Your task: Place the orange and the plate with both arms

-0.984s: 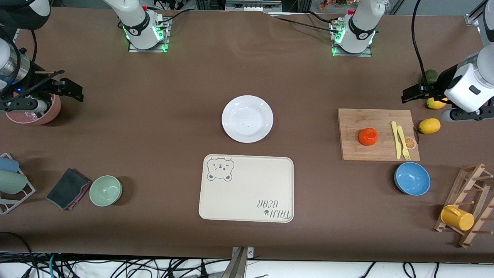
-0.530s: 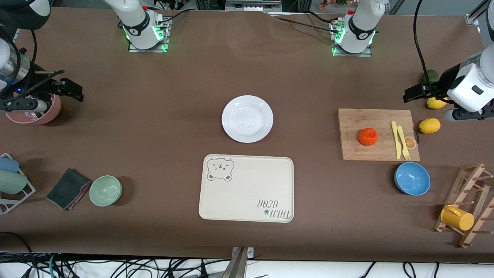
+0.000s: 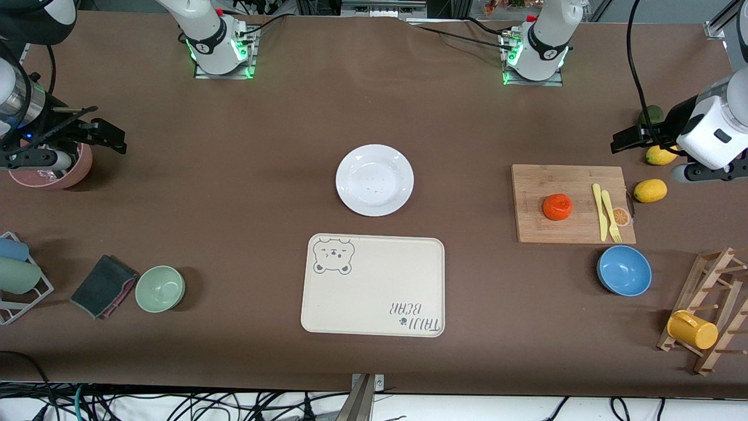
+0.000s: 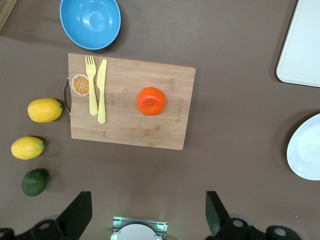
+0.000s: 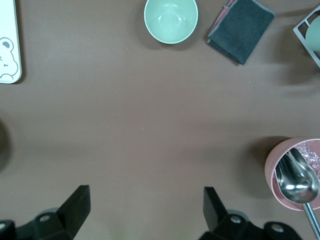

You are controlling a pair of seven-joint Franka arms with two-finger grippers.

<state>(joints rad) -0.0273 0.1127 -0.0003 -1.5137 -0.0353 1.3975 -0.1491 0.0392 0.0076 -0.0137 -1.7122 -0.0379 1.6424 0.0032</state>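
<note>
Orange, a small round orange-red fruit, sits mid wooden cutting board at the left arm's table end, below the open, empty left gripper. White round plate lies at table centre; the open right gripper waits over the opposite end.

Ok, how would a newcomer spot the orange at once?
Find the rectangular wooden cutting board toward the left arm's end of the table. The small round orange-red fruit sits on it beside pale yellow plastic cutlery; the yellow oval lemons lie off the board.

Orange on board — plate apart
</note>
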